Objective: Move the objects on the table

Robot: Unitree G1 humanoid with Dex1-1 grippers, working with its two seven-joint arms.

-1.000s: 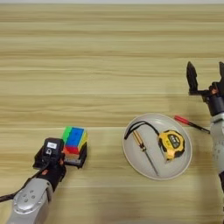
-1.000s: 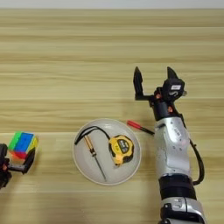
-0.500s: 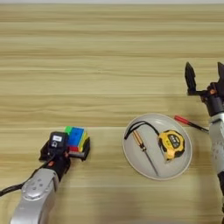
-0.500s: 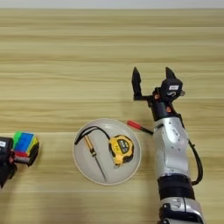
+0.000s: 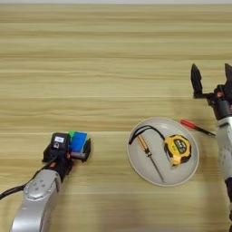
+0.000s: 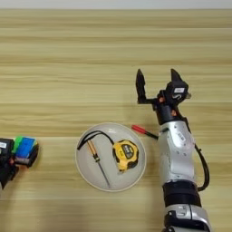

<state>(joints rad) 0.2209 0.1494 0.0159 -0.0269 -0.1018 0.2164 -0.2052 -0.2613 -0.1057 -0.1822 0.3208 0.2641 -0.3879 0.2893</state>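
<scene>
At lower left, the left tool [image 5: 74,148] is closing around the puzzle cube [image 5: 78,142] on the tabletop [image 5: 90,68]; the right tool [image 6: 157,84] stands open at right, above the red pen [image 6: 144,131].

The far half of the table [image 5: 99,54] lies bare. Nearer, a plate [image 5: 136,158] sits in the middle. The left gripper [image 5: 72,147] blocks the left side, the right gripper [image 6: 158,86] the right.

silver arms [image 6: 176,154], black jaws, black cables

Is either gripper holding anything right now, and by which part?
Left gripper is closing around the puzzle cube, not yet holding it. Right gripper is open, empty.
</scene>
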